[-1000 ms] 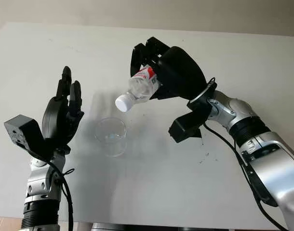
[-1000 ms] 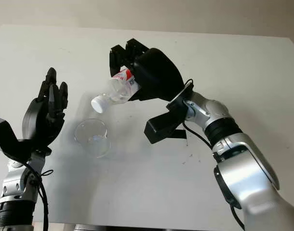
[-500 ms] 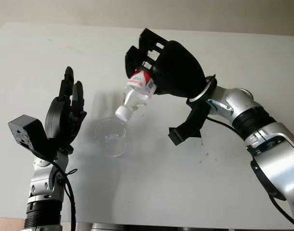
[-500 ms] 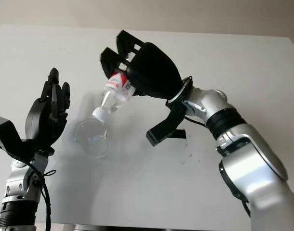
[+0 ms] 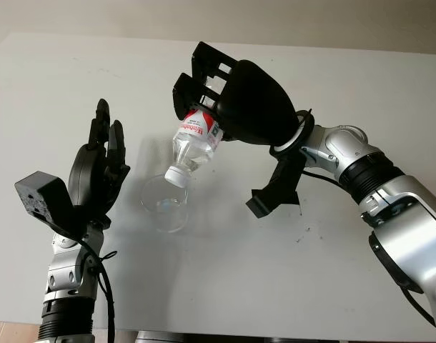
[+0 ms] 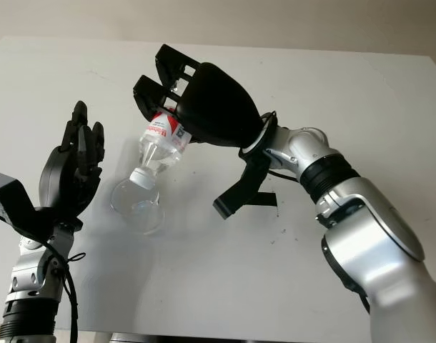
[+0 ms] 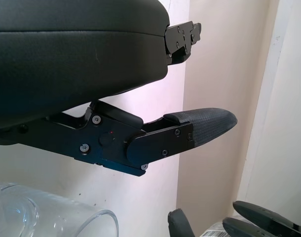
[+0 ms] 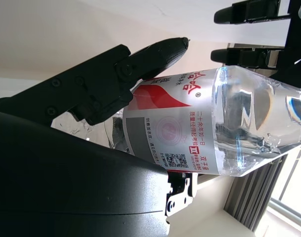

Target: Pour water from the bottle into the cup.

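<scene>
While the black three-fingered left hand (image 5: 96,168) stood raised at the lower left of the head views, open and holding nothing, its palm faced the clear glass cup (image 5: 164,203) just to its right without touching it. The cup stood upright on the white table (image 5: 225,286), left of the frame's centre, and its rim (image 7: 61,217) curved along the bottom of the left wrist picture below that hand's fingers (image 7: 200,126).

Above and right of the cup, the black right hand (image 5: 239,100) was closed around the clear plastic water bottle with a red-and-white label (image 5: 193,143). The bottle was tilted steeply, neck down toward the lower left, and its white cap (image 5: 176,175), screwed on, hung directly over the cup's rim. The fingers (image 5: 200,68) wrapped the labelled upper body from the far side while the palm shell covered the near side, so the neck and cap stuck out below the grip. In the right wrist view, a finger (image 8: 140,59) lay across the label (image 8: 170,133), with the clear shoulder and neck end projecting beyond it.
</scene>
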